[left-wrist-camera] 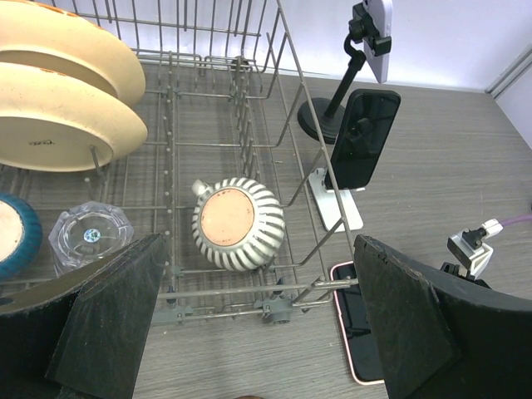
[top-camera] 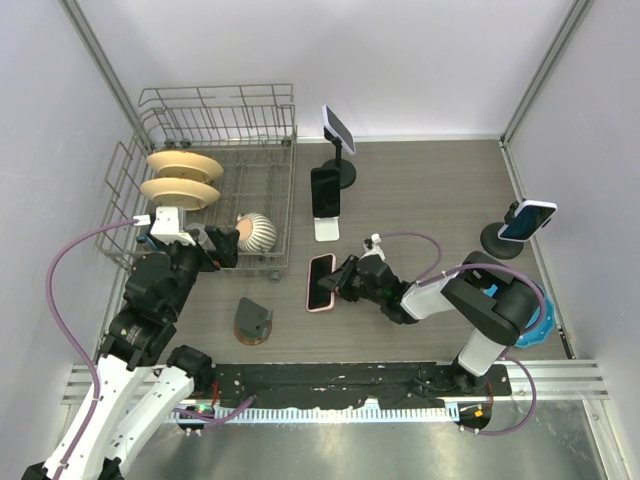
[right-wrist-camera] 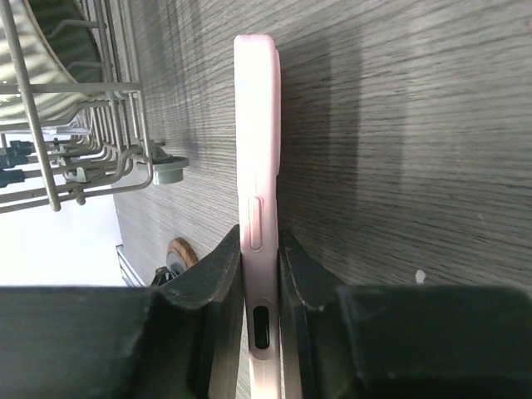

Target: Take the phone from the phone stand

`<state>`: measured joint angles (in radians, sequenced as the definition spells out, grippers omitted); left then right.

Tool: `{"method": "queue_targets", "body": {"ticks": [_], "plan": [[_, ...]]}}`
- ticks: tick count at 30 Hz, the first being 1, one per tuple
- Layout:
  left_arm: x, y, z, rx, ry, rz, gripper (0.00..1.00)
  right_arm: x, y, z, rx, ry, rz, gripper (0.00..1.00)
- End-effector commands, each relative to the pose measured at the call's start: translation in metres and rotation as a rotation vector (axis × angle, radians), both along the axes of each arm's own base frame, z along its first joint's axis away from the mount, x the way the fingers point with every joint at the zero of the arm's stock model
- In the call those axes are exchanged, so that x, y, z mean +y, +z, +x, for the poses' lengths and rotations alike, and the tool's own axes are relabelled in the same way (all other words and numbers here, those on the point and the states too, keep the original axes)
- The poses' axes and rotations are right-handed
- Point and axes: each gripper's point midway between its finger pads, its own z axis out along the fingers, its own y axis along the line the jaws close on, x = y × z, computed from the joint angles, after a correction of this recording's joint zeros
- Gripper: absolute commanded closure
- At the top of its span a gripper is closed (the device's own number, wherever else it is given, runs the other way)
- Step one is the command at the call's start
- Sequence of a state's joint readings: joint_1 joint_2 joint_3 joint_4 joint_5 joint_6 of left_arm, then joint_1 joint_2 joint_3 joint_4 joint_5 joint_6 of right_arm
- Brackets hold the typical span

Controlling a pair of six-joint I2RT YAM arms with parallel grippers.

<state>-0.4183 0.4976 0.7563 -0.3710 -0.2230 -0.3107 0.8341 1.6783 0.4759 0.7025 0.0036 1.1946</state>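
The phone (top-camera: 320,282), black-screened in a pink case, is tilted, its right edge raised off the wooden table, with its screen up. My right gripper (top-camera: 345,280) is shut on its right long edge. In the right wrist view both fingers (right-wrist-camera: 220,283) press against the pink case (right-wrist-camera: 258,125) around its side button. An empty phone stand (top-camera: 252,322) with a round brown base sits on the table to the phone's left. My left gripper (top-camera: 215,245) hangs open and empty over the dish rack's (top-camera: 285,200) near right corner. The phone (left-wrist-camera: 353,332) shows beside its right finger.
The wire rack holds two cream plates (top-camera: 182,178), a striped round pot (top-camera: 257,232) and a clear dish (left-wrist-camera: 90,233). A black phone leans on a white stand (top-camera: 325,192). Another sits on a black arm stand (top-camera: 338,128), and a blue one on a stand (top-camera: 527,220) at far right.
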Motion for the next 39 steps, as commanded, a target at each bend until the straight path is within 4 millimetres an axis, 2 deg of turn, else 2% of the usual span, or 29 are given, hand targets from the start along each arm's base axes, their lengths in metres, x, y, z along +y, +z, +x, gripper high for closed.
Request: {"method": "queue_targets", "body": {"ticks": [1,3,4,7,12,18,21,23,26,27,30,31,33,34,36,37,39], "plan": [[-0.002,0.012,0.002,-0.044,-0.007,-0.025,0.0,-0.002,0.009,0.005,-0.042,-0.04,-0.022,0.72],[-0.003,0.011,0.002,-0.042,-0.01,-0.027,0.0,-0.01,0.002,0.001,-0.035,-0.051,-0.075,0.67],[-0.003,0.011,0.003,-0.041,-0.011,-0.025,0.0,-0.012,0.005,0.0,-0.045,-0.05,-0.083,0.64],[-0.005,0.01,0.003,-0.036,-0.019,-0.024,0.0,-0.02,0.001,-0.007,-0.044,-0.051,-0.129,0.59],[-0.004,0.011,0.003,-0.039,-0.014,-0.027,0.0,-0.033,-0.007,-0.019,-0.036,-0.035,-0.195,0.59],[-0.005,0.01,0.003,-0.035,-0.02,-0.029,0.0,-0.043,-0.004,-0.029,-0.056,-0.018,-0.263,0.54],[-0.005,0.01,0.002,-0.034,-0.02,-0.028,0.0,-0.054,-0.002,-0.03,-0.072,-0.031,-0.315,0.46],[-0.004,0.009,0.003,-0.033,-0.016,-0.026,0.0,-0.066,-0.002,-0.03,-0.082,-0.046,-0.367,0.36],[-0.003,0.01,0.002,-0.036,-0.012,-0.027,0.0,-0.077,0.014,-0.026,-0.162,-0.027,-0.444,0.23],[-0.002,0.011,0.001,-0.04,-0.009,-0.028,0.0,-0.078,0.027,-0.024,-0.23,0.013,-0.475,0.2],[0.0,0.013,0.001,-0.046,-0.002,-0.029,0.0,-0.066,0.054,-0.026,-0.357,0.136,-0.494,0.14],[0.001,0.013,0.001,-0.049,0.003,-0.03,0.0,-0.061,0.07,-0.025,-0.437,0.193,-0.507,0.14],[0.003,0.015,0.0,-0.055,0.01,-0.032,0.0,-0.044,0.085,-0.034,-0.544,0.335,-0.503,0.13],[0.004,0.016,0.0,-0.058,0.013,-0.033,0.0,-0.033,0.1,-0.034,-0.588,0.37,-0.482,0.12],[0.006,0.016,0.0,-0.06,0.022,-0.033,0.0,-0.013,0.112,-0.047,-0.665,0.482,-0.465,0.09],[0.007,0.016,-0.001,-0.063,0.029,-0.034,0.0,-0.002,0.122,-0.046,-0.731,0.525,-0.472,0.08],[0.009,0.016,0.0,-0.062,0.038,-0.031,0.0,0.017,0.13,-0.055,-0.789,0.604,-0.448,0.07]]}}
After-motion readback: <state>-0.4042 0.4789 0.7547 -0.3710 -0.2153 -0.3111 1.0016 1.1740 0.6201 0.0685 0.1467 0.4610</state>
